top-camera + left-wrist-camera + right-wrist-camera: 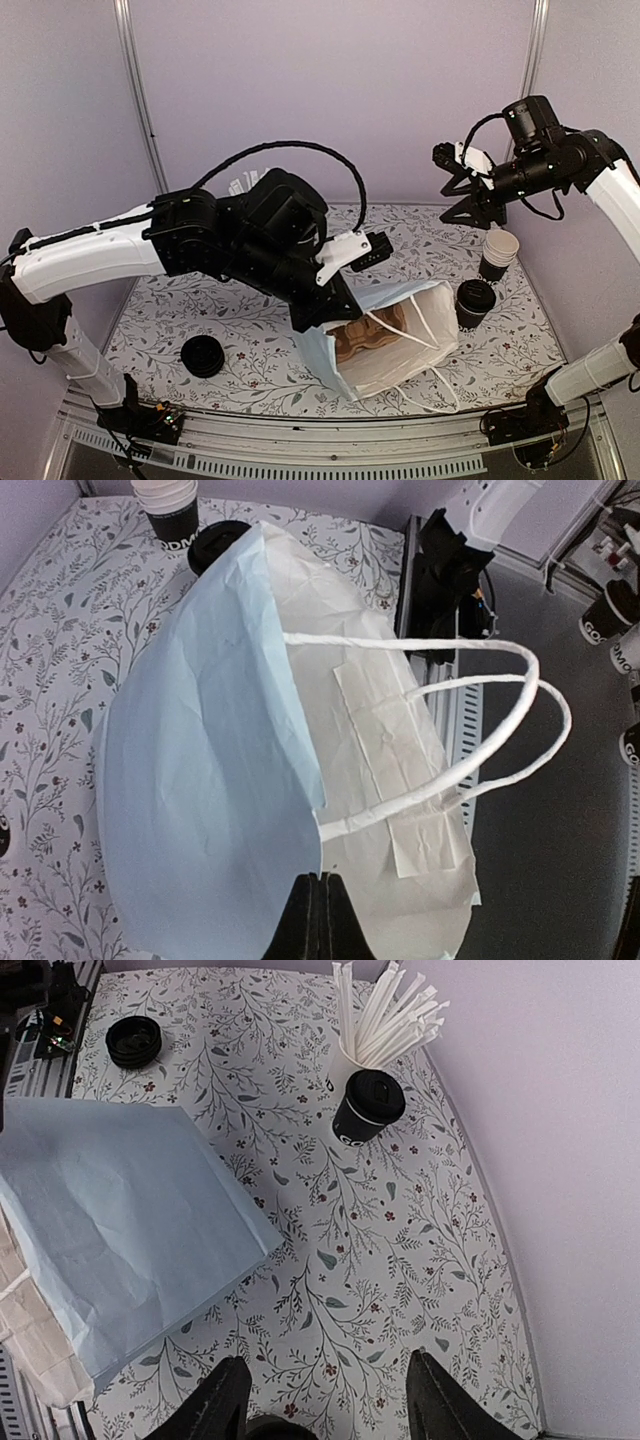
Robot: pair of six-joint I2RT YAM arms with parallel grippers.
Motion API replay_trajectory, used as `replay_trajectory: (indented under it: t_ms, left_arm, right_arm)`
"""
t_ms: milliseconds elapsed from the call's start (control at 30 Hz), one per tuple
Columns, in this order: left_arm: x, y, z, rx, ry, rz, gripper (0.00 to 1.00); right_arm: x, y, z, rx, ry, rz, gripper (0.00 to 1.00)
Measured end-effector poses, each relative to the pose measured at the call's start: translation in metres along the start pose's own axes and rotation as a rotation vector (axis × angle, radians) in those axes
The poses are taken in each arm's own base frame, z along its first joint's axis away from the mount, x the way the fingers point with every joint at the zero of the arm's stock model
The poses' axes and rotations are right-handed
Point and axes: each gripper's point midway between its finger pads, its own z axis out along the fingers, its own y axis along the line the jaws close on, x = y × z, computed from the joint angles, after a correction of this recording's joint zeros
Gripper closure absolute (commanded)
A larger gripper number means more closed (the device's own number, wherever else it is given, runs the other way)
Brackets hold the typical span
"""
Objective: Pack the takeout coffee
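On the left of the flowered surface a low pile of loose black lids sits alone. Farther back, a white cup of paper-wrapped straws stands, with a lidded black cup just in front of it; in the top view the left arm hides all but the straw tips. The left pincer is closed, with its fingers pressed together on the edge of the mouth of the white paper bag. The bag lies in the middle of the surface with its mouth toward the near-right, and a brown cardboard cup carrier shows inside. The takeout coffee stands upright just beside the right end of the bag, outside it. Behind it stands a stack of unlidded black cups. The right pincer hangs high above this corner, with its fingers spread apart and holding nothing.
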Motion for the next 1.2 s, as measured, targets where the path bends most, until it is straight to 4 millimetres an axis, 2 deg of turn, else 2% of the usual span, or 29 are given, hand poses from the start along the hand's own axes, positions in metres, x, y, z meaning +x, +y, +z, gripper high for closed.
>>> replay_trajectory:
  t_ms: [67,133,267,333,400,467,567,733,1033,1200]
  left_arm:
    - [-0.002,0.011,-0.005,-0.019,-0.010,-0.005,1.00]
    - [-0.007,0.031,-0.014,-0.051,-0.033,-0.024,1.00]
    - [-0.010,0.083,-0.035,-0.139,-0.072,-0.082,1.00]
    - [-0.010,0.103,-0.041,-0.173,-0.085,-0.106,1.00]
    - [-0.011,0.123,-0.046,-0.203,-0.112,-0.132,1.00]
    - [-0.013,0.136,-0.049,-0.208,-0.136,-0.152,1.00]
    - [-0.016,0.152,-0.053,-0.202,-0.173,-0.185,1.00]
    - [-0.016,0.173,-0.052,-0.192,-0.201,-0.228,1.00]
    - [-0.002,0.183,-0.042,-0.155,-0.203,-0.282,1.00]
    - [-0.004,0.183,-0.044,-0.110,-0.230,-0.301,1.00]
  right_arm:
    - [0.011,0.003,0.002,-0.012,0.035,0.018,0.40]
    - [0.026,-0.001,0.002,-0.016,0.077,0.058,0.36]
    - [0.073,-0.021,0.004,-0.009,0.188,0.182,0.25]
    - [0.105,-0.024,0.012,-0.026,0.260,0.237,0.17]
    - [0.135,-0.015,0.022,-0.068,0.336,0.280,0.12]
    - [0.164,0.003,0.031,-0.130,0.418,0.309,0.11]
    - [0.189,0.024,0.037,-0.205,0.501,0.334,0.10]
    - [0.211,0.033,0.038,-0.235,0.577,0.349,0.09]
    - [0.237,0.040,0.042,-0.254,0.668,0.348,0.09]
    - [0.243,0.037,0.048,-0.249,0.681,0.344,0.11]
